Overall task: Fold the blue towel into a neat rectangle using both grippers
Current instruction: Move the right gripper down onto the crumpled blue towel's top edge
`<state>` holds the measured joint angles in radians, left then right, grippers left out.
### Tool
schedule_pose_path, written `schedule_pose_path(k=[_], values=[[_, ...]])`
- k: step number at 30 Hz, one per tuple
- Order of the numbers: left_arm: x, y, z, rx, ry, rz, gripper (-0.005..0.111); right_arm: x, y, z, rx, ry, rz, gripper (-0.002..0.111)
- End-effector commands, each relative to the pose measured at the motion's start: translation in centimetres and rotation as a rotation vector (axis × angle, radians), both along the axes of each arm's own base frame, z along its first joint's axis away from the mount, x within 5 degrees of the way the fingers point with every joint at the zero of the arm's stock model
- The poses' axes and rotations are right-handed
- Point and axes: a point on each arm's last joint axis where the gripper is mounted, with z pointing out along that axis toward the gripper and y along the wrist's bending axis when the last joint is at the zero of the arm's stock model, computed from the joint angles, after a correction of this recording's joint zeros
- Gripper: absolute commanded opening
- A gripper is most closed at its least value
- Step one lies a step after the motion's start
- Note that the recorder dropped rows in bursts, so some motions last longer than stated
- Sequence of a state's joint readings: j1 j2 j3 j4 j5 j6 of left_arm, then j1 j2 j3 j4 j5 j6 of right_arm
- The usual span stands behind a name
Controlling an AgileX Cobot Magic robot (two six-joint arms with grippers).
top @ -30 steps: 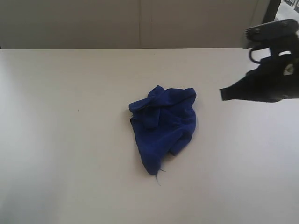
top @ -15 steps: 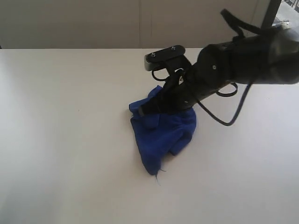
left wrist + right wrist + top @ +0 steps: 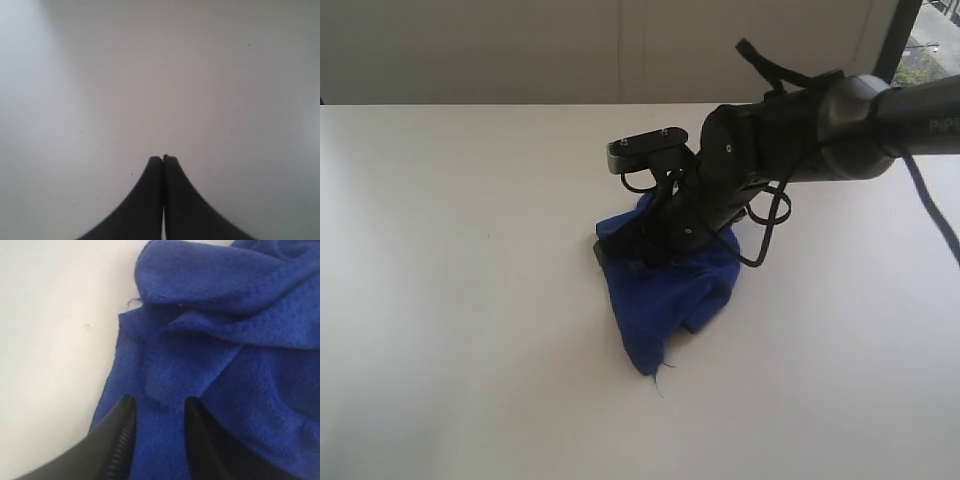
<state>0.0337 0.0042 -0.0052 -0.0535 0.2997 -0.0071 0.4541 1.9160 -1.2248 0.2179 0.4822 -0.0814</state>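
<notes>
One deep royal-blue soft microfibre towel (image 3: pixel 672 292) lies crumpled near the middle of the white matte table (image 3: pixel 460 300). Its long axis runs from the bunched far end toward the near edge, leaning slightly left in the exterior view. The towel tapers to a narrow near tip, where a short loose thread (image 3: pixel 663 376) trails onto the table. The black right gripper (image 3: pixel 620 254) is hovering above the far-left part of the towel. In the right wrist view its fingers (image 3: pixel 122 422) are spread, with flat blue cloth showing in the gap and no fold pinched. The black left gripper (image 3: pixel 163 159) has its fingers pressed together over bare table, with nothing between them. One second ago the right arm was at the right edge of the exterior view, well clear of the towel. Half a second ago it was over the towel's far end, and now it sits lower. The towel outline is almost unchanged.
</notes>
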Motion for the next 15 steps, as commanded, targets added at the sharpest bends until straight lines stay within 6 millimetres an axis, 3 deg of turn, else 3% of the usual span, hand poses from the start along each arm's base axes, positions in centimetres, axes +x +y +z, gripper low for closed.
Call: schedule_pose_path(k=[1,9,15], values=[[0.0,0.0,-0.1,0.002,-0.003,0.005,0.001,-0.1,1.0,0.1,0.006,-0.024,0.038,0.035],[0.0,0.0,-0.1,0.002,-0.003,0.005,0.001,0.6,1.3,-0.8,-0.003,-0.088,0.056,0.046],[0.0,0.0,-0.1,0.002,-0.003,0.005,0.001,1.0,1.4,-2.2,-0.021,-0.088,0.062,0.046]])
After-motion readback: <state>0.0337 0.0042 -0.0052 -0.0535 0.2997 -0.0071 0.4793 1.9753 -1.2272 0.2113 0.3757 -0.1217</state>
